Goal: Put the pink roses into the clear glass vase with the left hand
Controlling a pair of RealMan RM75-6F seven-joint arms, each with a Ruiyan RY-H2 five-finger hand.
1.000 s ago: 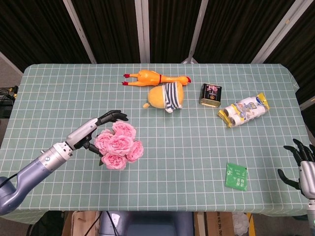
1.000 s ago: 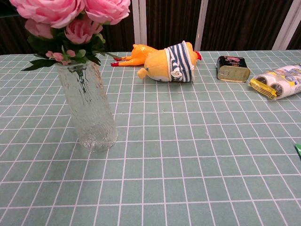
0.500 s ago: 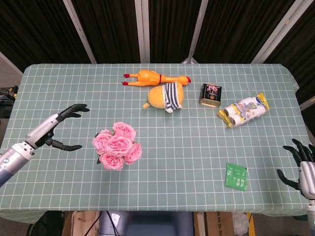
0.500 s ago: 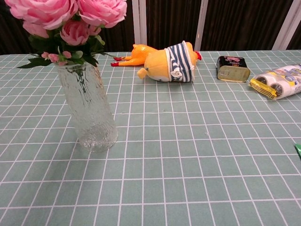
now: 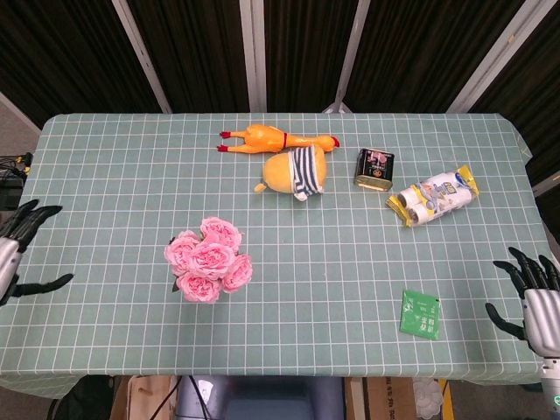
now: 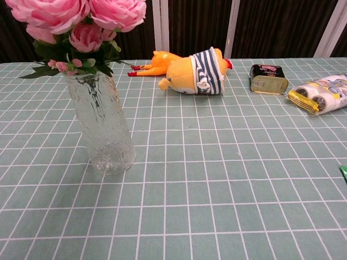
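The pink roses (image 6: 76, 24) are seen standing in the clear glass vase (image 6: 104, 127), stems down inside the ribbed glass and blooms spread above the rim, so the placing is judged to be done and the step in hand is taken to be the clearing away of the left hand (image 5: 13, 249). That hand is found at the far left edge of the tabletop (image 5: 367, 254), well apart from the vase, with its fingers (image 5: 35, 213) spread and nothing held. For the step to be finished well, the arm should be kept low and drawn straight outward, away from the bouquet, so that the tall, top-heavy vase is not brushed or tipped; no return toward the flowers appears to be called for. The right hand (image 5: 534, 293) is seen at the right edge, fingers likewise apart and empty, and is not needed. Further back on the tabletop a rubber chicken (image 5: 278, 138) lies just behind a striped plush toy (image 5: 296, 171), with a small dark tin (image 5: 374, 169) and a packet of tissues (image 5: 433, 196) to the right, and a green sachet (image 5: 421, 313) nearer the front. All of these lie well apart from the vase and from the left hand, so nothing is judged to stand in the way.
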